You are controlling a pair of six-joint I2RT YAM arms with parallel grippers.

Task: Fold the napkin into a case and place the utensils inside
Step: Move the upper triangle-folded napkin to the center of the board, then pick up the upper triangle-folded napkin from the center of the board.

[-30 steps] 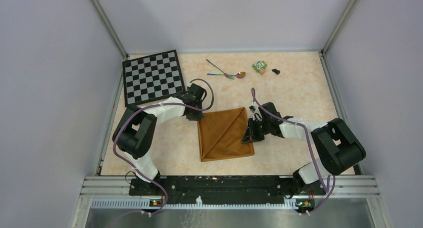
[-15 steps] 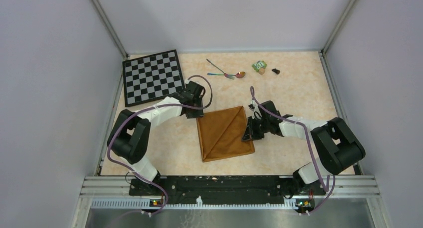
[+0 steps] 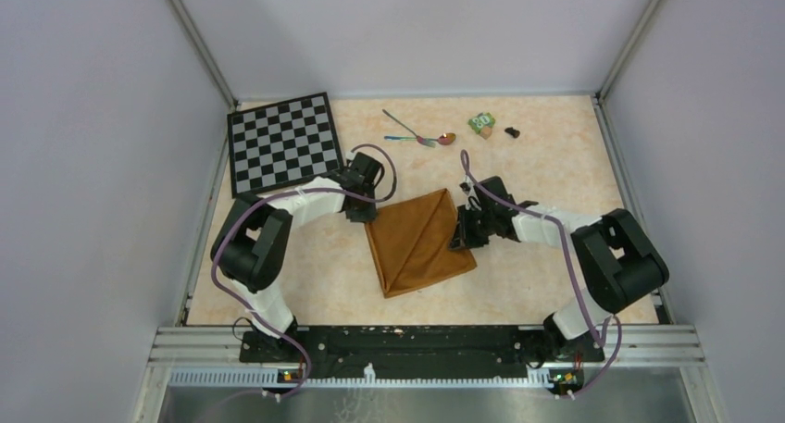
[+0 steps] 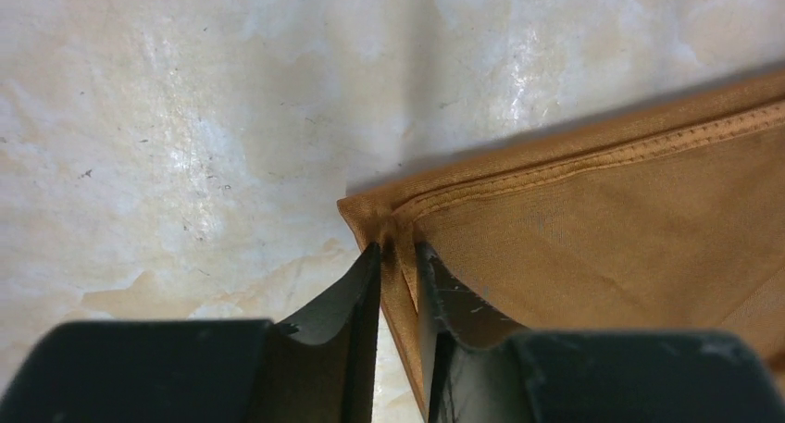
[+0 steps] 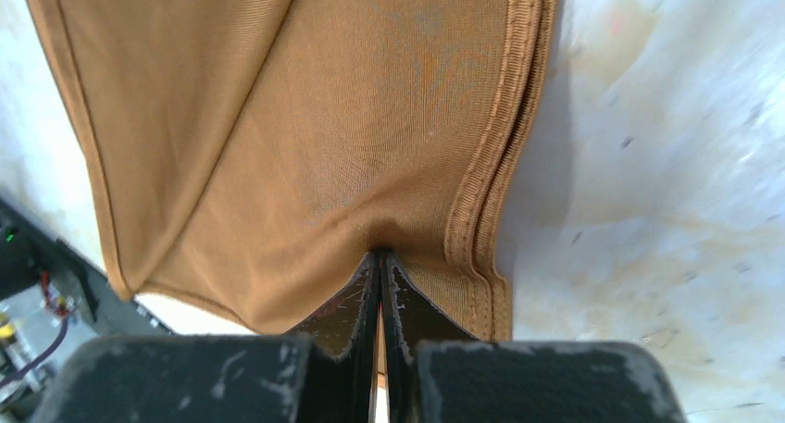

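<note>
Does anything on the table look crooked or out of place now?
The shiny orange-brown folded napkin lies askew: its edges run at a slant to the sides of the pale marbled table, and a diagonal crease crosses it. The left gripper pinches its far left corner, the right gripper its right edge. The chessboard also lies askew, and the utensils lie crossed.

Nothing here can be read. The one thing that seems to carry print is the small green block [image 3: 480, 122] near the far edge of the table [image 3: 574, 164], a little right of the middle. There are pale marks on its top face, too small to make out as letters or numbers. The chessboard [image 3: 283, 143] in the far left corner shows only its black and white squares, and the napkin [image 5: 352, 118], seen close from both wrists, shows plain weave and a stitched hem — that's all.
</note>
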